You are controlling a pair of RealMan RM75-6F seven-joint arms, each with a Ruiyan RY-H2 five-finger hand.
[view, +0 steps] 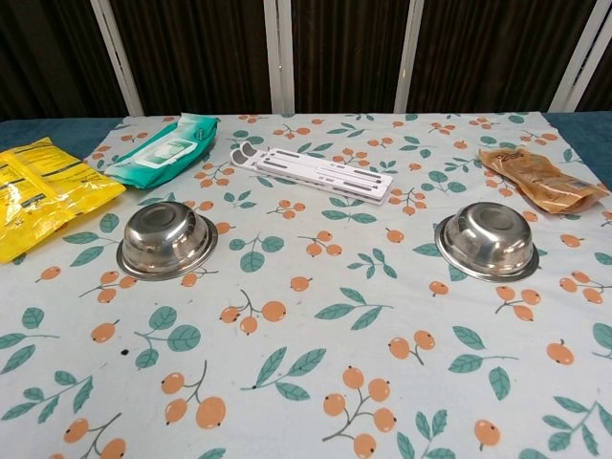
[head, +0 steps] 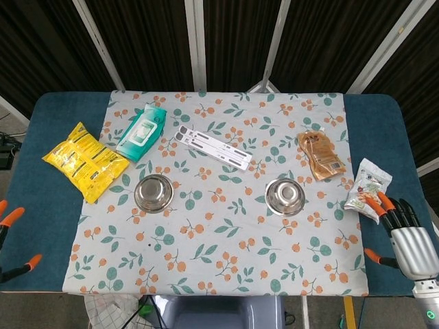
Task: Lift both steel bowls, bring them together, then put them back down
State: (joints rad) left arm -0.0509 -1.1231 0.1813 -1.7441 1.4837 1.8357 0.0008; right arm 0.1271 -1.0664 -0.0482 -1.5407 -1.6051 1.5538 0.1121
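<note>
We see left bowl (head: 153, 193) and right bowl (head: 285, 197) upside down on worktop (head: 226, 233), well apart. Right hand (head: 410, 242) spread, near-right of right bowl; left hand (head: 7, 236) at left edge, grip unclear.

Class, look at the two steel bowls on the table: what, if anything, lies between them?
Nothing but bare patterned tablecloth lies between the left bowl and the right bowl. Both the chest and head views show this.
</note>
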